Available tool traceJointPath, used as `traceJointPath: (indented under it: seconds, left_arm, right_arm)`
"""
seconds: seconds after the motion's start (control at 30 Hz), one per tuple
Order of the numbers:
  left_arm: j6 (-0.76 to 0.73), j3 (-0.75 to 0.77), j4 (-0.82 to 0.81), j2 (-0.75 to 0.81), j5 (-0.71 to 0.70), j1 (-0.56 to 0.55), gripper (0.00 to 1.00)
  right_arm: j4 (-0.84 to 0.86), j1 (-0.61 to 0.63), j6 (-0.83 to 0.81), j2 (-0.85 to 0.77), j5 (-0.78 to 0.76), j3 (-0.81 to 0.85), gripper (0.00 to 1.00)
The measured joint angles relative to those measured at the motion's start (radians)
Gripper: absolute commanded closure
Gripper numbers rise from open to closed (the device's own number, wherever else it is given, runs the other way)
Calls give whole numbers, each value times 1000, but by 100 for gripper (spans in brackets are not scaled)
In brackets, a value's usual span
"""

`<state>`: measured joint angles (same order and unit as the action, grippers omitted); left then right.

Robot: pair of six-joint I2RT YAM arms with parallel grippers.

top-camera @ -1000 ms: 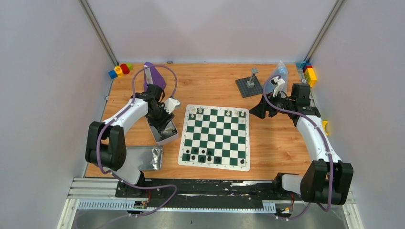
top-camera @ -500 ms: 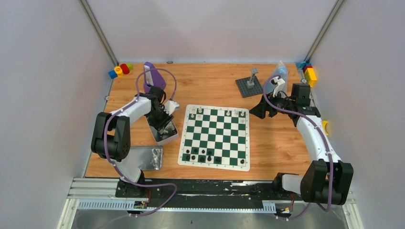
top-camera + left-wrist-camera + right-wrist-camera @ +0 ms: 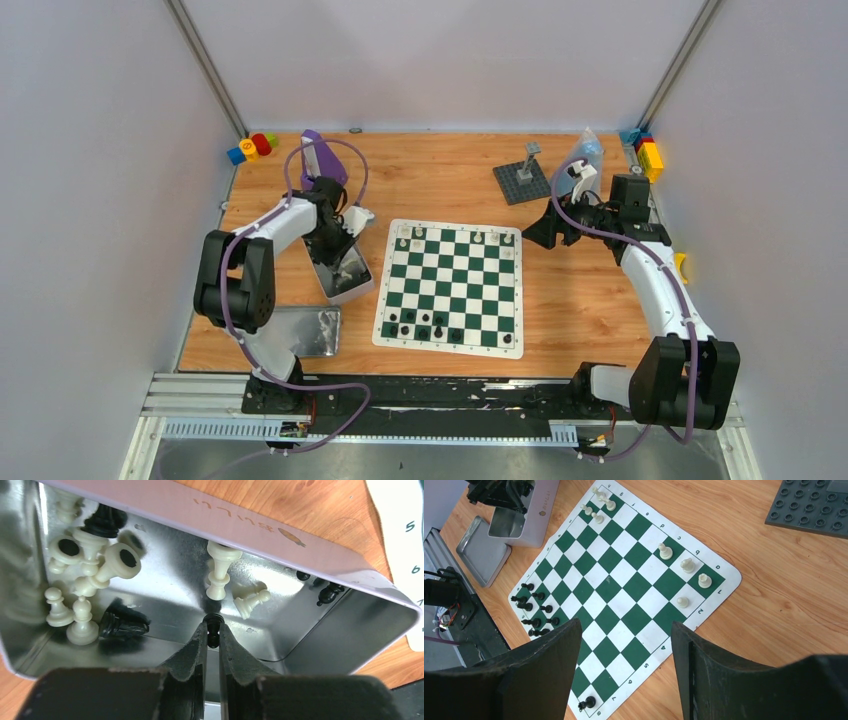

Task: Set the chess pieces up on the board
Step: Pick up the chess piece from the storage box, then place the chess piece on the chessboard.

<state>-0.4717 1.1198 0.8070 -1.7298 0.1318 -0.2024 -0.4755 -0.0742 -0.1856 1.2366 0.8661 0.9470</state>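
My left gripper (image 3: pixel 212 630) reaches into the open metal tin (image 3: pixel 300 645) and is shut on a small black chess piece (image 3: pixel 214 622), pinched at its fingertips. Several white pieces (image 3: pixel 218 570) and black pieces (image 3: pixel 122 625) lie loose in the tin. The green and white board (image 3: pixel 455 285) lies mid-table, with white pieces (image 3: pixel 410 232) along its far edge and black pieces (image 3: pixel 425 325) along its near edge. Beyond the board's far right corner my right gripper (image 3: pixel 535 232) hovers open and empty (image 3: pixel 624 625), looking down on the board (image 3: pixel 624 585).
The tin (image 3: pixel 345 280) stands left of the board, its lid (image 3: pixel 305 332) nearer the front edge. A grey baseplate with a post (image 3: pixel 522 182), a purple object (image 3: pixel 320 160), a plastic bag (image 3: pixel 585 150) and coloured blocks (image 3: pixel 250 147) sit along the back.
My left gripper has closed inside the tin onto the black piece, and its arm has shifted a little. The right arm has not moved.
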Motion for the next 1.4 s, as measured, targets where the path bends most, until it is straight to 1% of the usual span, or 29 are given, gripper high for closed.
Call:
traceJointPath:
  seconds: [0.27,0.4,0.5,0.67,0.83,0.93,1.03,1.13,1.4]
  left_arm:
    - [7,85,81,53,52,-7,87]
    - [13,144,133,105,60,-61,87]
    - [20,194,163,129,56,-176,86]
    - [25,288,196,115,48,-426,85]
    - [26,396,210,24,42,-623,84]
    - [27,441,211,-54,42,-710,84]
    - [34,481,211,-141,47,-775,84]
    - [40,494,203,-201,59,-817,83]
    - [48,513,191,-283,95,-845,81]
  right_arm:
    - [0,0,0,0,0,0,34]
    - [0,0,0,0,-1,0,34]
    - [0,0,0,0,-7,0,34]
    - [0,0,0,0,-54,0,34]
    - [0,-2,0,0,-108,0,34]
    - [0,-8,1,-2,-134,0,34]
    - [0,-17,5,-2,-153,2,34]
    - [0,-27,9,-2,-165,2,34]
    - [0,-32,9,-2,-169,2,34]
